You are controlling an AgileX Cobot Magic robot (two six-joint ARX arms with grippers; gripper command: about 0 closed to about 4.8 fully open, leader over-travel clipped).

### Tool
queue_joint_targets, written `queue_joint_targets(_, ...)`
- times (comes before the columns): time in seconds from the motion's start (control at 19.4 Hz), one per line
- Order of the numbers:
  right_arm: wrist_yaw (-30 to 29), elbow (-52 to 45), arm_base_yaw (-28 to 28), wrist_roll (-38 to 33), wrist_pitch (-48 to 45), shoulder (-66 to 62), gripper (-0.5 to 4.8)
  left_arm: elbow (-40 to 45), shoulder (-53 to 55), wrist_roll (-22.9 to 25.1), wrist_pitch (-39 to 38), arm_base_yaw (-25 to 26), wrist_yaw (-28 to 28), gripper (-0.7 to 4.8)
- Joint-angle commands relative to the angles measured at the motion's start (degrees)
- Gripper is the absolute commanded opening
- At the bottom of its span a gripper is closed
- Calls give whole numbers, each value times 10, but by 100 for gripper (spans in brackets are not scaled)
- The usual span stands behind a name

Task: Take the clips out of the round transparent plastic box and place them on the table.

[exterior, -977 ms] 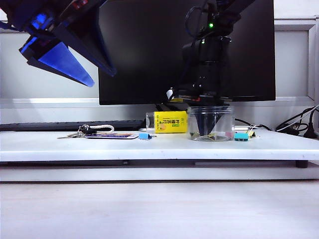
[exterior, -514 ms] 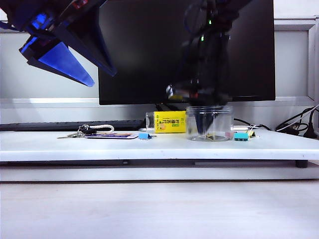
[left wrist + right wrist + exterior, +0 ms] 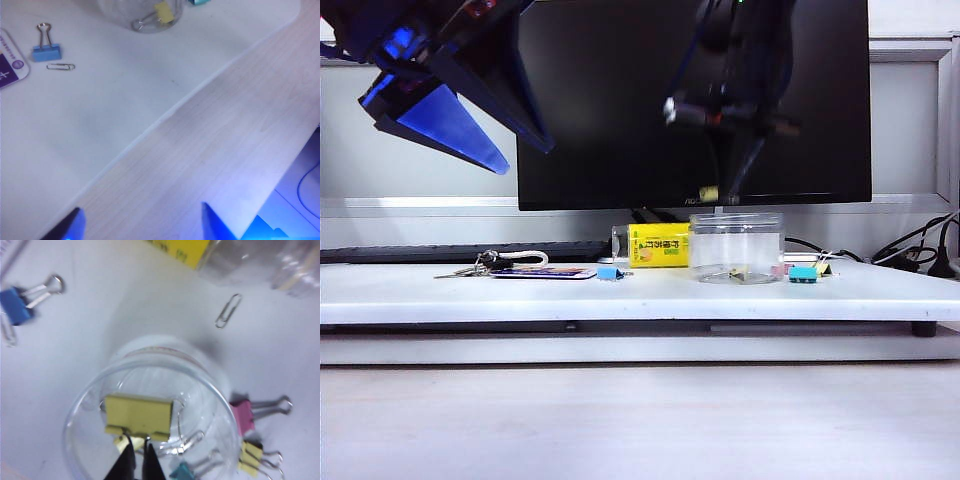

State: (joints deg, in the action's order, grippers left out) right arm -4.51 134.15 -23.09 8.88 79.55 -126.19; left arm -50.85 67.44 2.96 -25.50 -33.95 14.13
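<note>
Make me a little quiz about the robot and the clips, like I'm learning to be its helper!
1. True or false: the right gripper holds a yellow clip above the round transparent plastic box.
2. Where is the blue clip? A) inside the box B) on the table C) up in the air
3. Fill in: the left gripper, up high on the left, has its jaws ____.

Key: 1 true. 2 B. 3 open.
</note>
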Motion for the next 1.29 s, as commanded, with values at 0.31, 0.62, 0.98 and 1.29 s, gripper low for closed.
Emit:
queue_joint_targets(0.31, 104, 2, 30, -34, -1, 29, 12, -3, -1, -2, 5, -1, 3, 310)
queue_joint_targets(0.62, 112, 1, 82, -49, -1, 14, 12, -3, -1, -9, 8, -1, 3, 310)
queue_joint_targets(0.98, 72, 1, 87, -47, -1, -50, 13, -3, -1, -15, 8, -1, 3, 310)
queue_joint_targets(1.29, 80, 1, 97, -41, -1, -58, 13, -3, -1, -15, 13, -1, 2, 310)
